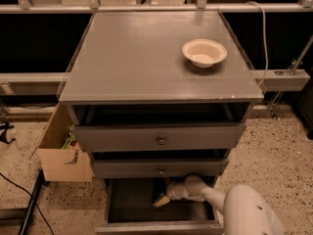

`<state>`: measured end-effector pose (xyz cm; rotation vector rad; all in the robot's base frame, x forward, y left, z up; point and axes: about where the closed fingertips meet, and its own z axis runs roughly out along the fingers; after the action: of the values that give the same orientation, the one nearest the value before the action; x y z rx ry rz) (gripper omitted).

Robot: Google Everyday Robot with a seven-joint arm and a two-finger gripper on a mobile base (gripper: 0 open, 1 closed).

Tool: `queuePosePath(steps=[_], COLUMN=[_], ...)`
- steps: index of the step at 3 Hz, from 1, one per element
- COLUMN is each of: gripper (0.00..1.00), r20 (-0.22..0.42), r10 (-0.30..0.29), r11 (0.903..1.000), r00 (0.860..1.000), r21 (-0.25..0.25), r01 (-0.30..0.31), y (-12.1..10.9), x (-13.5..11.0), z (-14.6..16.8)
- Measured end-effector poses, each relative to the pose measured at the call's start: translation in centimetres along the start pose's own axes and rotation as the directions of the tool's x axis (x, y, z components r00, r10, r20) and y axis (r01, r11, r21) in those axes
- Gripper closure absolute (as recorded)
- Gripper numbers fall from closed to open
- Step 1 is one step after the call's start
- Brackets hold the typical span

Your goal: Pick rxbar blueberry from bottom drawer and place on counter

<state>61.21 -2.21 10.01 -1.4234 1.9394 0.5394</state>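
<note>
The bottom drawer (117, 204) is pulled open below the two upper drawers, and its inside is dark. My white arm reaches in from the lower right. The gripper (162, 199) is inside the drawer at its middle, low near the floor, under the front of the middle drawer. The rxbar blueberry does not show; the dark drawer floor and the gripper hide it. The counter (137, 58) is the flat grey top of the cabinet.
A cream round bowl (204, 52) sits on the counter at the back right. The top drawer (159, 137) and middle drawer (160, 168) are partly pulled out. An open cardboard box (61, 153) stands on the floor at the left. Cables lie at the lower left.
</note>
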Motion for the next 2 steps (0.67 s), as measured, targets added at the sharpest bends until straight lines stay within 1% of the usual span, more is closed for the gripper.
queuePosePath(steps=[1,2], gripper=[0.77,0.99], r20=[0.0,0.0], r10=[0.001,0.001], r11=[1.0,1.0], r00=[1.0,1.0], r21=[0.002,0.002], r01=[-0.001,-0.001], y=[-0.09,-0.1], x=[-0.57,-0.73], z=[-0.62,-0.78])
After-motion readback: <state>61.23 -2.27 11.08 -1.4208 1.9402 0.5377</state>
